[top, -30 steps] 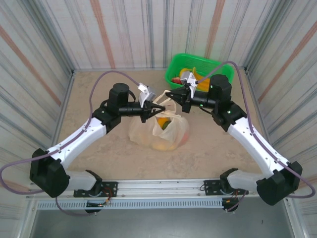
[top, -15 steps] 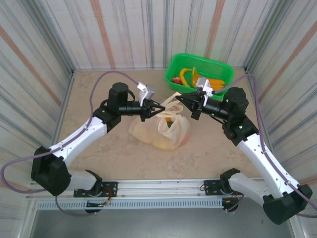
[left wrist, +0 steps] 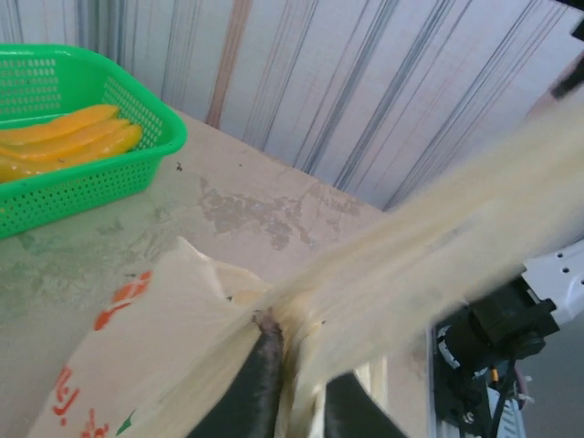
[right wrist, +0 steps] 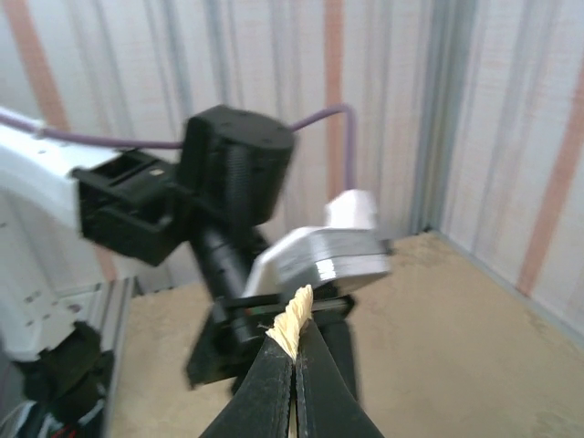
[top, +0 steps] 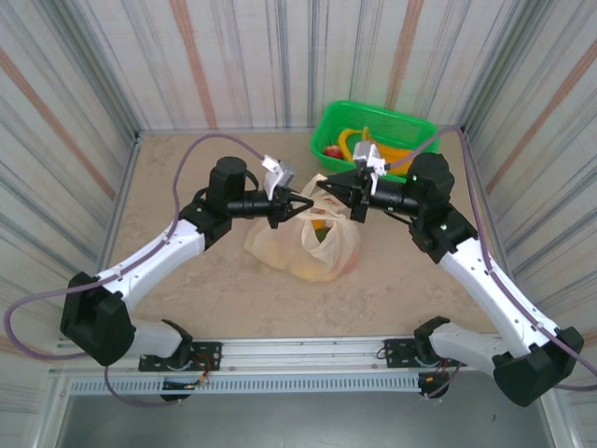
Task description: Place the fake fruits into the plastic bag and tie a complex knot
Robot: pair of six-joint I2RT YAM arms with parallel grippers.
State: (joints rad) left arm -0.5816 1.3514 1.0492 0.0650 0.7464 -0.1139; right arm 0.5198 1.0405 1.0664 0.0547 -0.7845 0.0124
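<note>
The plastic bag point(top: 278, 248) stands mid-table, cream with red prints point(left wrist: 128, 356). Fake fruits point(top: 319, 254) show orange, yellow and green through its skin. More fake fruits, yellow bananas point(top: 371, 149) and a red one, lie in the green basket. My left gripper point(top: 306, 202) point(left wrist: 301, 354) is shut on a bunched handle strip point(left wrist: 429, 237) just above the bag's mouth. Close to its right, my right gripper point(top: 323, 188) point(right wrist: 294, 330) is shut on a twisted cream handle end point(right wrist: 297, 308). Whether a knot sits where the strips bunch I cannot tell.
The green basket point(top: 410, 126) point(left wrist: 137, 109) stands at the back right against the striped wall. Corrugated walls enclose the table on three sides. Bare table lies left of the bag and in front of it. The left arm's wrist point(right wrist: 237, 164) looms right before my right gripper.
My right gripper, which had pulled away to the right with its handle half a second ago, has come back left next to the left gripper. The left gripper has hardly moved.
</note>
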